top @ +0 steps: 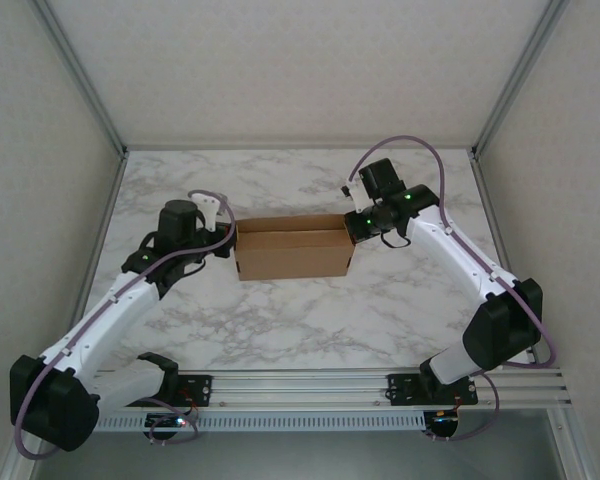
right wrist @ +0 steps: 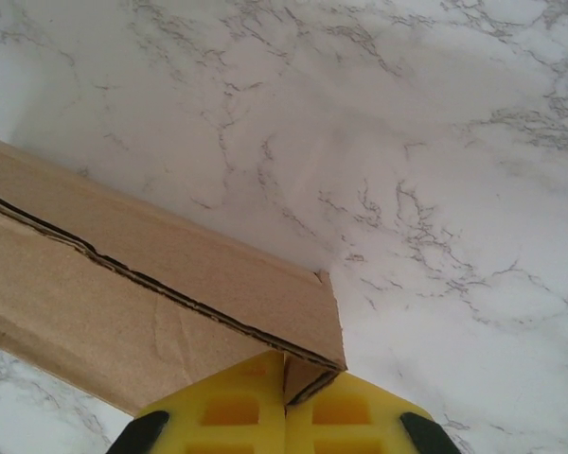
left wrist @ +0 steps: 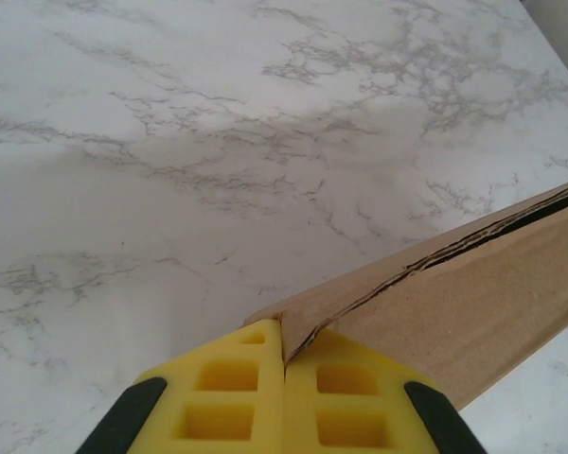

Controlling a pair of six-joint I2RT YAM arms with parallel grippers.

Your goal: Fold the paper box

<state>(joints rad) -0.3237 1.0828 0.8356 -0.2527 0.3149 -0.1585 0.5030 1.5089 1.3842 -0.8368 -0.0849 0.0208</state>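
Above the middle of the table (top: pixel 310 320), the box (top: pixel 292 250) hangs pinched by us at both ends: left gripper (left wrist: pixel 284 342) clenched on 1 edge, right gripper (right wrist: pixel 286 371) on the far corner. Uneven pulling could tear the creased cardboard, or the wall could slip free and spring open.

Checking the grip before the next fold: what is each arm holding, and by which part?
Both hold the paper box: the left jaws pinch a cardboard edge at its far-left corner, the right jaws a flap at its far-right corner.
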